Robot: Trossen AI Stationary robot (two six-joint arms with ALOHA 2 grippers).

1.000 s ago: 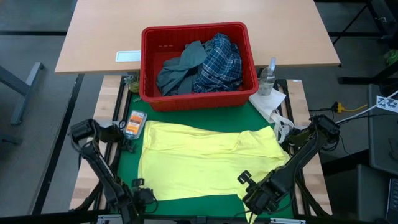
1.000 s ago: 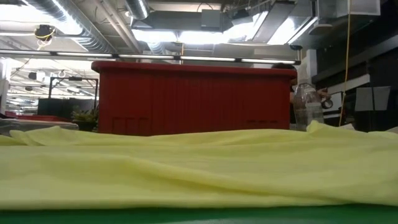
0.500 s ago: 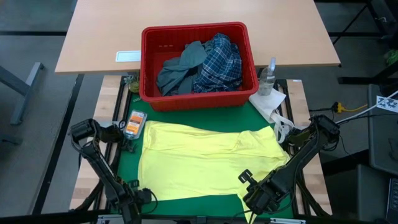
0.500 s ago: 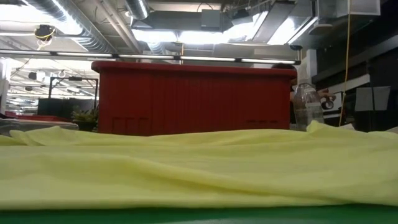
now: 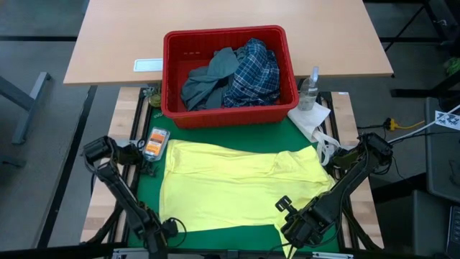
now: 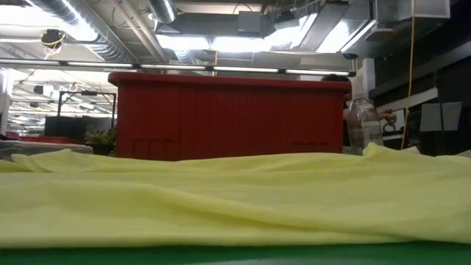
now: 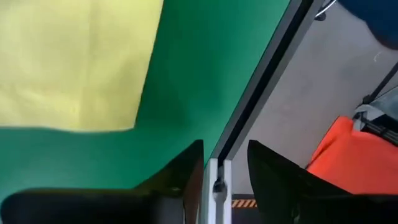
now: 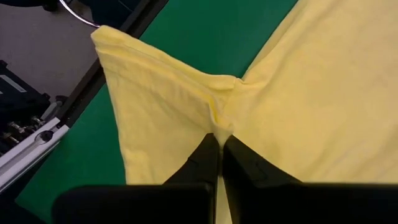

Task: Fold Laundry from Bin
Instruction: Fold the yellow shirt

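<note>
Yellow garment (image 5: pixel 241 191) lies spread flat on the green mat (image 5: pixel 147 194), covering most of it, at centre of the high view. Right gripper (image 8: pixel 219 149) is at approx. 5 o'clock of the table, at the near edge; its fingers are pinched tight on a fold of the yellow cloth, and the fabric bunches up w/ wrinkles at the tips. Left gripper (image 7: pixel 224 163) is at approx. 7 o'clock, at the near-left corner of the mat, over the table edge rail; its two fingers stand apart w/ a gap between and grasp nothing, the yellow corner is near but not touching them.

Farther, at 9 o'clock of the mat, a small orange-and-white packet (image 5: pixel 154 142) lies just beside the garment's left edge. At 2 o'clock, a white paper towel (image 5: pixel 310 119) lies w/ a clear spray bottle (image 5: pixel 310 88) on it.

Beyond the mat, at 12 o'clock, stands the red bin (image 5: pixel 228 111) on the light wood table (image 5: pixel 115 43). Inside: grey-blue garment (image 5: pixel 208 79) on the left side, blue-white plaid shirt (image 5: pixel 253 72) on the right, touching each other. A white label (image 5: pixel 148 65) lies at 10 o'clock, near the bin's left wall.

In the low view the yellow cloth fills the foreground, the bin's red wall rises behind it.
</note>
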